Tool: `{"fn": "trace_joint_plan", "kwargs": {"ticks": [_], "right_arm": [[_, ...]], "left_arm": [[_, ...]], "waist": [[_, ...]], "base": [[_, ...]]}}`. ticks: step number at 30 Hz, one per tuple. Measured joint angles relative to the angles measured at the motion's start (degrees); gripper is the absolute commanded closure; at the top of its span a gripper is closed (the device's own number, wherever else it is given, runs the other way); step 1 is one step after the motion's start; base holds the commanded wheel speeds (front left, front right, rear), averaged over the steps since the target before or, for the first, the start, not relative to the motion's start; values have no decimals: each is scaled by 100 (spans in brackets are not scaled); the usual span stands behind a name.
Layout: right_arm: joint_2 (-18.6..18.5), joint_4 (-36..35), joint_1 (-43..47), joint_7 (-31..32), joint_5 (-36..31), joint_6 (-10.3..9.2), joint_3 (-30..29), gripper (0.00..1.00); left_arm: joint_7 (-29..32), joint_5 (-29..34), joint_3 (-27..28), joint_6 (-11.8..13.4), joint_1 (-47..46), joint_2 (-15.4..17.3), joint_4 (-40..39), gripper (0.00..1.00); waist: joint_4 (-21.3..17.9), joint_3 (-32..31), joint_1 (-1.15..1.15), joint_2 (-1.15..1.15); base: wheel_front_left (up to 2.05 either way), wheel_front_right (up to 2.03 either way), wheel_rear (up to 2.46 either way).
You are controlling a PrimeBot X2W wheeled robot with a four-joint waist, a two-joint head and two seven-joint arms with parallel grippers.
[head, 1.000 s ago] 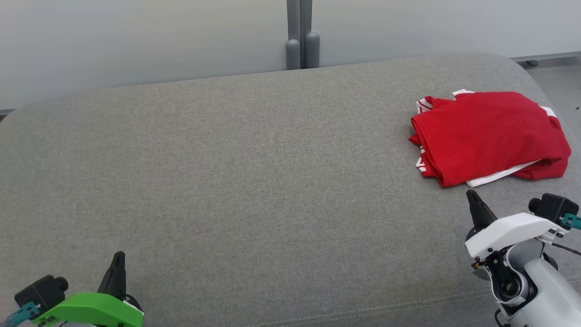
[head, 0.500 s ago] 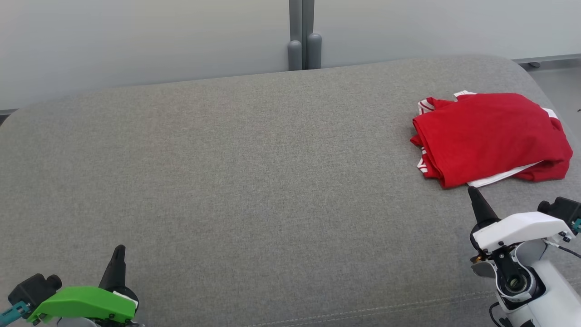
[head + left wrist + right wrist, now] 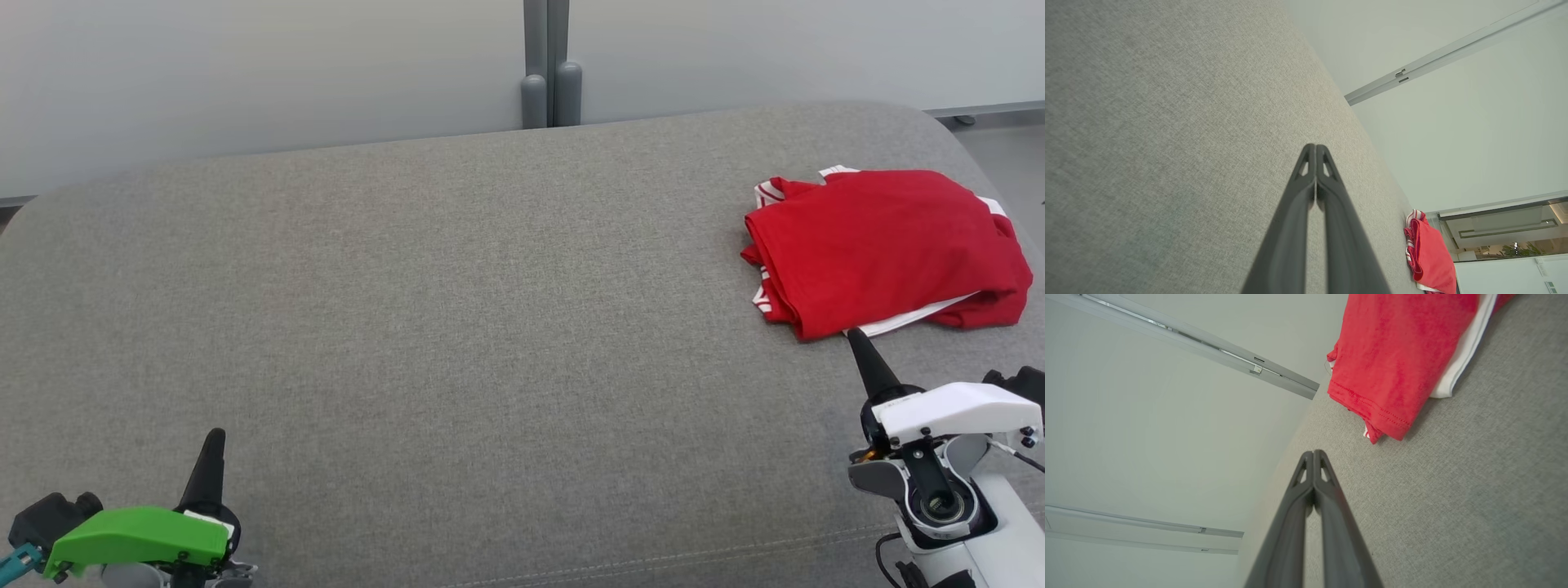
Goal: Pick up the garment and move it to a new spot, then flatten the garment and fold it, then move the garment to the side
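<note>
Folded red garment just beside right tool (tips together)

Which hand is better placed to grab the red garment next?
Right. The right hand, shut, points at the near edge of the red garment, just short of it. The left hand, also shut, sits far across the grey cushion. Either would have to open first.

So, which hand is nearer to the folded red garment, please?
Right. The right hand has its tip just short of the red garment; the left hand sits far off to its left.
</note>
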Motion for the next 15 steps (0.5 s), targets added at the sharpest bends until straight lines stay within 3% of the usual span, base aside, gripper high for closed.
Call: {"fn": "trace_joint_plan", "kwargs": {"ticks": [15], "right_arm": [[310,-201,99,269,825,203,-601,100]], "left_arm": [[281,-861,326,-249,-115,-211,26,100]], "waist": [[30,-20,0,0]], "base": [[0,0,0]]}}
